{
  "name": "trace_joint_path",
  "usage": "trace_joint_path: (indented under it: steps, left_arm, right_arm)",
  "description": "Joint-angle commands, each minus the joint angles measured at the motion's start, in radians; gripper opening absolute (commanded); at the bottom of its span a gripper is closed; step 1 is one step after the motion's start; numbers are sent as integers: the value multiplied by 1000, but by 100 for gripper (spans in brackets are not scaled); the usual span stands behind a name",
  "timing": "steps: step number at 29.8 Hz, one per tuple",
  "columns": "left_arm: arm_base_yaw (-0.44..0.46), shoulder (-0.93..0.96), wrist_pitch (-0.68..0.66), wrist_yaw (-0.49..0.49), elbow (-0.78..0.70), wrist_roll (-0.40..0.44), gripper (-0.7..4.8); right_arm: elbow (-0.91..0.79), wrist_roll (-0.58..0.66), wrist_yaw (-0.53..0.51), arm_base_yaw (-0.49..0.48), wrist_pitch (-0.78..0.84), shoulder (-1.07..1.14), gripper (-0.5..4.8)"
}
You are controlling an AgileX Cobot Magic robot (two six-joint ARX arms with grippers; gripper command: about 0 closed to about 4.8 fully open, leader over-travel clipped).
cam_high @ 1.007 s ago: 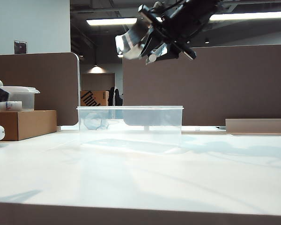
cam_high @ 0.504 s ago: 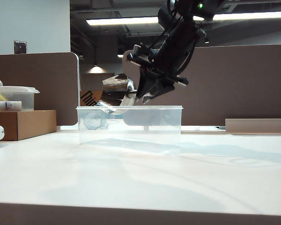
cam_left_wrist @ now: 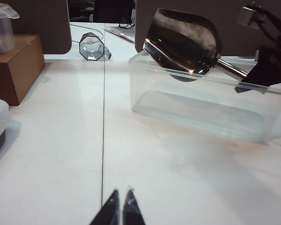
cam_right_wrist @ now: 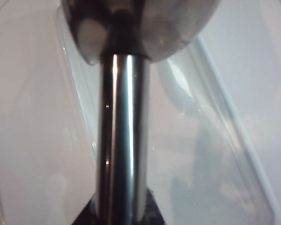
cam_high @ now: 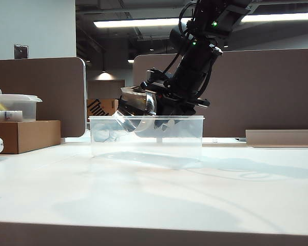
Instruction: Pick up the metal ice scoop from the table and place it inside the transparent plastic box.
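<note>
White tabletop (cam_high: 154, 189), brown partitions behind. Metal ice scoop (cam_high: 137, 110) is held by its handle in the right gripper (cam_high: 167, 105), fingers pinched on the handle; its bowl is over the rim of the transparent plastic box (cam_high: 146, 136), partly inside, its handle sloping down from the bowl to the fingers. Left gripper (cam_left_wrist: 121, 208) hangs low over bare table, well short of the box, fingers pressed together. Beyond that gripper's fingertips: an octagonal glass object (cam_left_wrist: 91, 47) on the table behind the box, a cardboard box (cam_high: 25, 136) bearing a lidded plastic container (cam_high: 15, 106).
</note>
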Motion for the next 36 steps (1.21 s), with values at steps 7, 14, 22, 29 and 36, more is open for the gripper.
trace_joint_path:
  steps: [7,14,22,29,36]
  left_arm:
    - [0,1,9,4,0,0,21]
    - [0,1,9,4,0,0,21]
    - [26,-19,8,4,0,0,21]
    - [113,-30,5,4,0,0,21]
    - [180,-45,1,4,0,0,21]
  right_arm:
    - [-2,13,11,-2,-35,0,203]
    - [-1,23,11,-2,-30,-38,51]
    - [-1,46,115,-2,53,-260,-6]
    - [-2,54,171,-2,45,-438,-6]
    - [-4,49,200,-2,17,-597,-6]
